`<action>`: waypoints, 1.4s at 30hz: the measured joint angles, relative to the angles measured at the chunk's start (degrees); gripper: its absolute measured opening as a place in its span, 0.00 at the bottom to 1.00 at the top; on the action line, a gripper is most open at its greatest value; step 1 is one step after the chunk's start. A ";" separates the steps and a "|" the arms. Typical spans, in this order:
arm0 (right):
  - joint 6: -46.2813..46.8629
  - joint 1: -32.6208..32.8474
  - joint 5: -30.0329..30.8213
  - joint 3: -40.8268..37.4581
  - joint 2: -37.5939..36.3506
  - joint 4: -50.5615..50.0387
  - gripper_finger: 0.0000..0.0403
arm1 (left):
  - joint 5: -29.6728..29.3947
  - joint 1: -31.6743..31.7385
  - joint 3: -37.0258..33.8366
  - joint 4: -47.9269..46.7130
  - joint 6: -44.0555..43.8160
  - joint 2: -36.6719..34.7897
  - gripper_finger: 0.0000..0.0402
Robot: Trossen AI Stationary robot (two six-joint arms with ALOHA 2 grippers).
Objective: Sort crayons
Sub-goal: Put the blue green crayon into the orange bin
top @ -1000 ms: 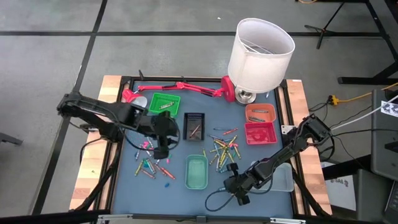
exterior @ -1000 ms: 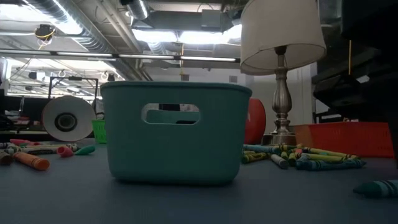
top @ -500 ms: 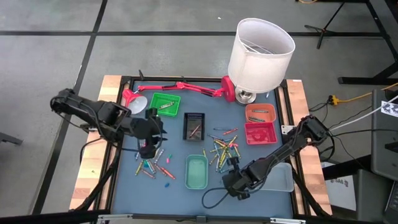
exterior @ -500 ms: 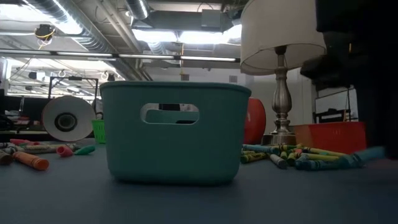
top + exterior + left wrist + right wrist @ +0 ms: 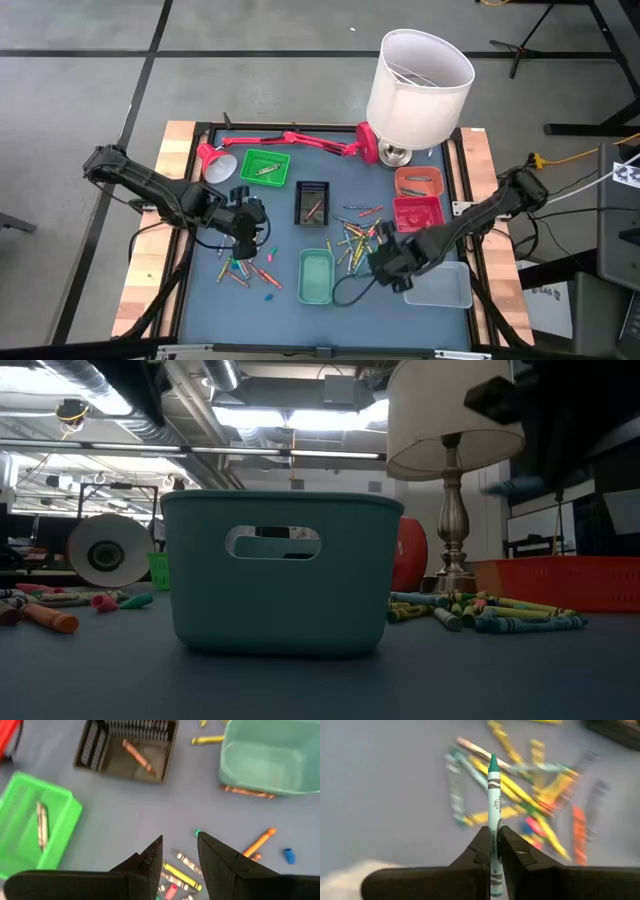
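- My right end effector point(image 5: 492, 851) is clamping a teal crayon point(image 5: 493, 795), lifting it off the table.
- My left end effector point(image 5: 179, 851), fingers apart, is hovering over the lower-left crayons point(image 5: 245, 268).

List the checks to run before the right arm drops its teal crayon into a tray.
1. Right gripper shut on the teal crayon: ok.
2. Crayon sticks out straight past the fingertips: ok.
3. A tray open and holds no crayons in the left wrist view: ok.
4. Right gripper above a tray: not ok; it hangs beside the trays, by the crayon pile.
5. Left gripper clear of the tray, open over the loose crayons: ok.
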 joint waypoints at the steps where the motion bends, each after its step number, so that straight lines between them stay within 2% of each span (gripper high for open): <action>1: -0.05 -0.65 0.86 0.00 -1.37 -1.96 0.04 | 0.00 0.00 -1.10 0.13 -1.47 0.00 0.27; 6: -0.06 -3.23 6.29 -0.08 -8.32 -11.17 0.04 | 0.04 0.02 -6.41 1.43 -9.18 0.00 0.27; 12: -0.44 -8.98 8.38 -5.86 -18.63 -13.87 0.04 | 0.11 0.02 -11.79 6.45 -14.88 0.00 0.27; 17: -3.27 -17.32 8.91 -13.13 -27.92 -13.29 0.04 | 0.23 0.02 -13.76 10.95 -15.76 0.04 0.27; 22: -6.87 -27.86 9.59 -19.97 -34.06 -12.64 0.04 | 0.26 0.02 -13.85 13.65 -15.74 0.15 0.27; 31: -17.01 -42.75 8.71 -28.28 -35.81 -5.22 0.04 | 0.26 0.02 -13.85 13.97 -15.74 0.15 0.27; 35: -19.20 -46.67 8.70 -29.55 -35.39 -2.29 0.04 | 0.26 0.02 -13.85 14.53 -16.90 0.15 0.27; 42: -19.45 -50.30 8.72 -29.92 -35.23 -0.93 0.07 | 2.38 -0.66 -13.85 14.69 -26.32 0.16 0.27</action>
